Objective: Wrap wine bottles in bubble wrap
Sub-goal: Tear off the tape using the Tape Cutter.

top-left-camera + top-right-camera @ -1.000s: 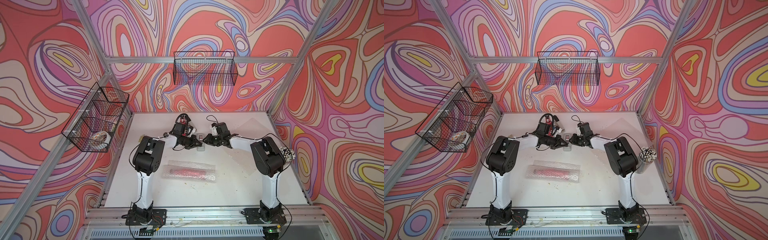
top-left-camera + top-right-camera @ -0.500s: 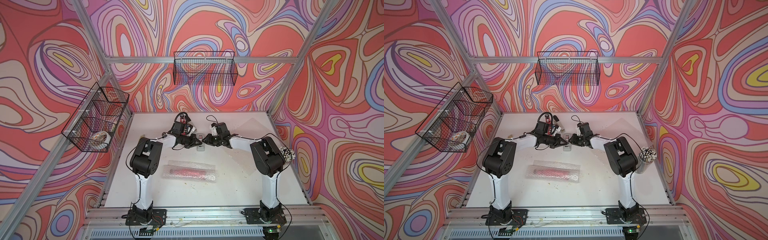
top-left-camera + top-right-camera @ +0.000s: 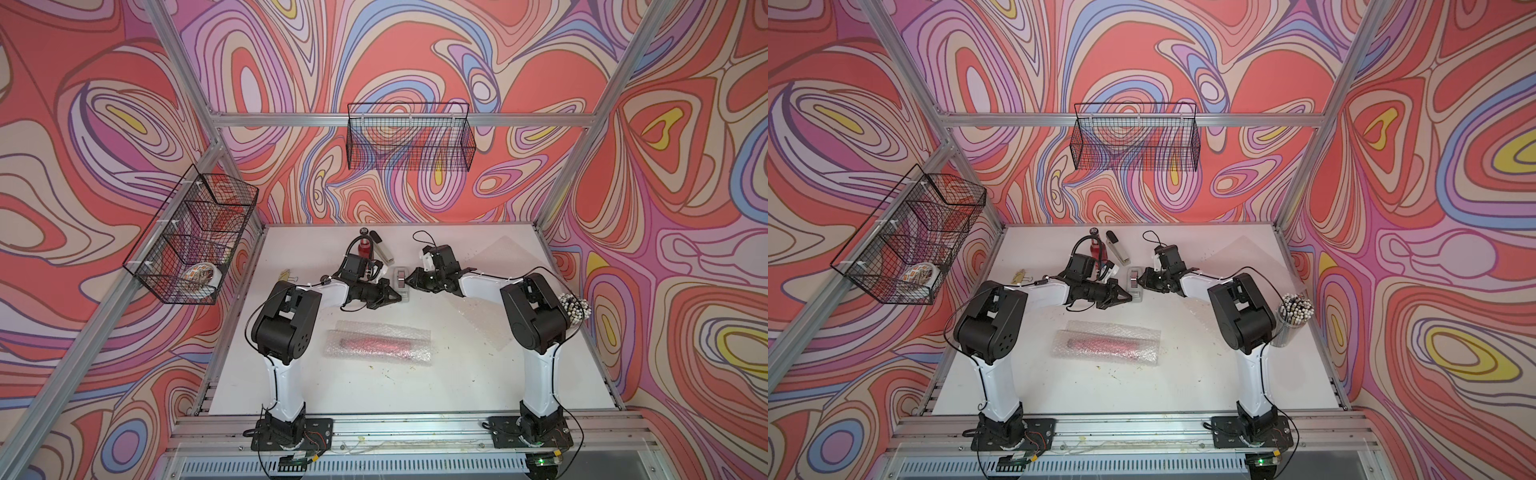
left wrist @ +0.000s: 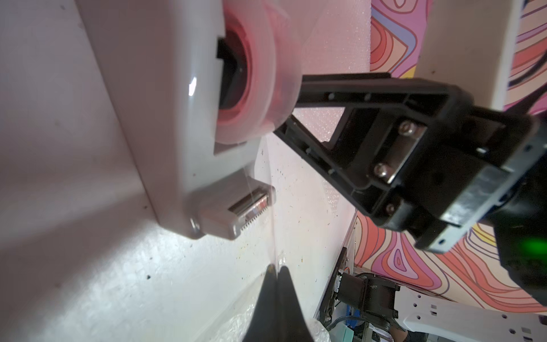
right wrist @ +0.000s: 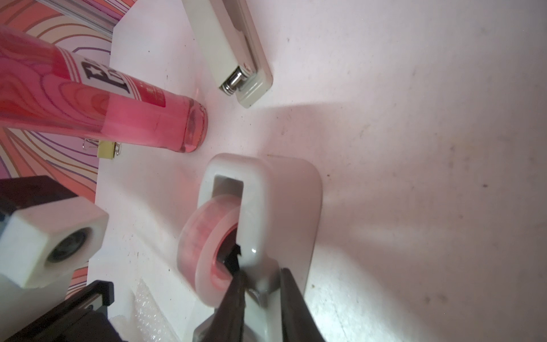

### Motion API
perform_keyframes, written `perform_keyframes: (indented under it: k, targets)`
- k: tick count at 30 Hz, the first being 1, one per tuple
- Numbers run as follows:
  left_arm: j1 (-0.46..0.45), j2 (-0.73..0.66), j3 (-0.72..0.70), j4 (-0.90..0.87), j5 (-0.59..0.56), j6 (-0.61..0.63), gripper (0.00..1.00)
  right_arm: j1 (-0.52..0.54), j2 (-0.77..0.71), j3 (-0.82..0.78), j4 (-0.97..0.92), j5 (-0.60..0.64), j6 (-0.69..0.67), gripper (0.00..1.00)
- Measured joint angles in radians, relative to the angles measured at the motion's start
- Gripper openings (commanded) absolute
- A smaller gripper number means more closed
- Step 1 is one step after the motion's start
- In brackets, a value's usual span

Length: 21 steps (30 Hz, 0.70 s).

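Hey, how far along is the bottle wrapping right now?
Done: one wine bottle lies rolled in bubble wrap mid-table. In hand: the right gripper grips the tape dispenser while the shut left gripper pinches a tape strip, probably for sealing it. Left: the second bottle stands bare at the back, and a loose sheet waits.

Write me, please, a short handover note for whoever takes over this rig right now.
Left gripper: shut, seemingly pinching a tape strip running from the tape dispenser.
Right gripper: shut on the dispenser's wall, steadying it.
Done: one bottle lies rolled in bubble wrap mid-table.
Left: tape that roll, then wrap the second bottle, standing at the back beside the stapler, in the spare sheet by the right arm.
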Motion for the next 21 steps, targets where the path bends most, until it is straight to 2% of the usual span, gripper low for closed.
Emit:
perform_keyframes:
  k: [10, 21]
  targets:
    - [-0.027, 0.0, -0.042, 0.02, -0.012, -0.003, 0.0, 0.0, 0.0, 0.0, 0.0, 0.0, 0.0, 0.23]
    - [-0.029, 0.047, -0.039, 0.026, -0.069, 0.05, 0.0, 0.0, 0.001, 0.0, 0.0, 0.0, 0.0, 0.23]
